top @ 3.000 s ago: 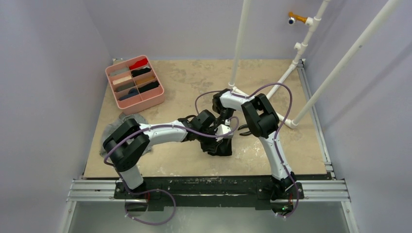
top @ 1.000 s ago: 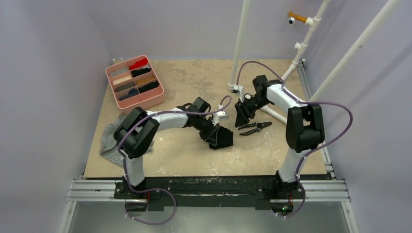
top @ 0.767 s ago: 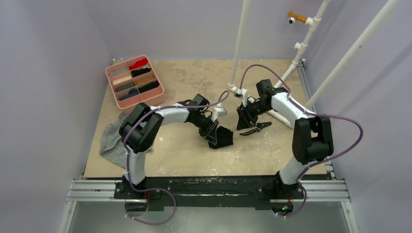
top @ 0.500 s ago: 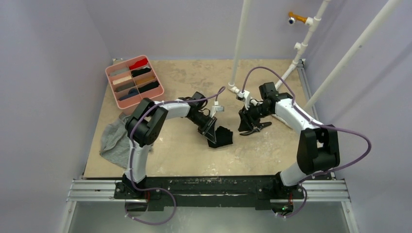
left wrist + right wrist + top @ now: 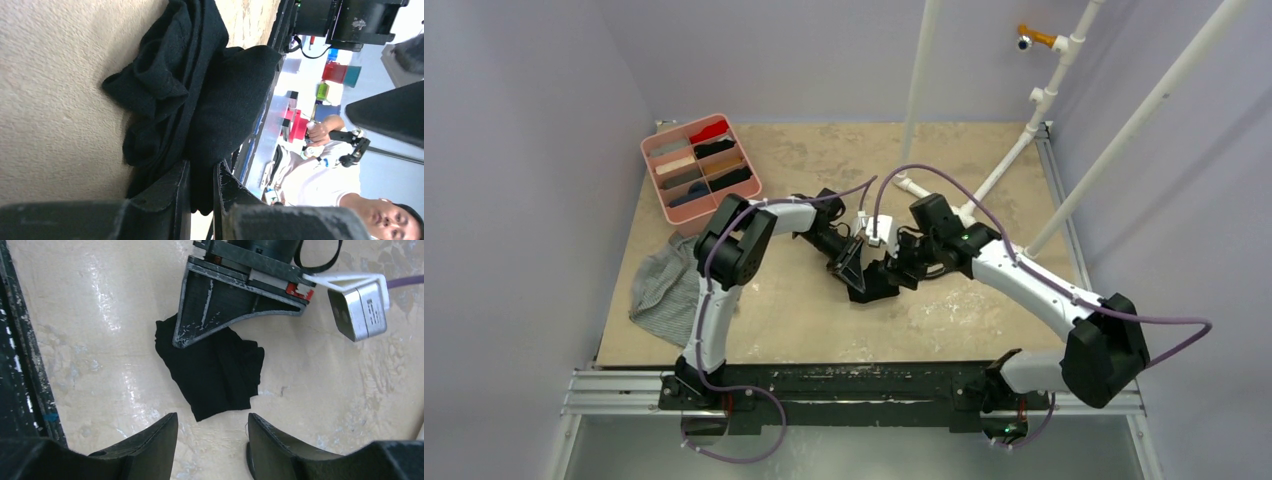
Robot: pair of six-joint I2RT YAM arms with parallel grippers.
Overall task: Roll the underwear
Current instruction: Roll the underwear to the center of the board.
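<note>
**Item 1, left claw (image 5: 850,268).** We are finding it lowered to the desk (image 5: 794,320). Its two fingers are drawn almost together and are pinching a fold of the black underwear (image 5: 881,285). In the left wrist view, the left claw (image 5: 201,170) is showing only a narrow slot between its fingers, and black cloth is filling that slot.

**Item 2, black underwear.** We are listing it as a crumpled, partly folded bundle lying on the desk. One edge is sitting in the left claw's grip, and the rest is spreading just ahead of that claw's fingertips. In the left wrist view, the black underwear (image 5: 200,95) is bunching into soft ridges.

**Item 3, right claw (image 5: 894,272).** We are noting its fingers standing well apart and holding nothing. It is facing the left claw across the bundle. In the right wrist view, the right claw (image 5: 210,425) is pointing down at the black underwear (image 5: 215,375), whose near corner is lying below the spread fingers. The tips are not touching the cloth.

**Item 4, grey underwear (image 5: 664,290).** We are entering it as a loose striped heap on the desk. It is lying well apart from both claws, far out to the left of the left claw.

**Item 5, pink tray (image 5: 724,212).** We are seeing a divided tray holding small pieces of cloth in several colours. It is sitting well apart from the left claw, beyond it and to its left.
</note>
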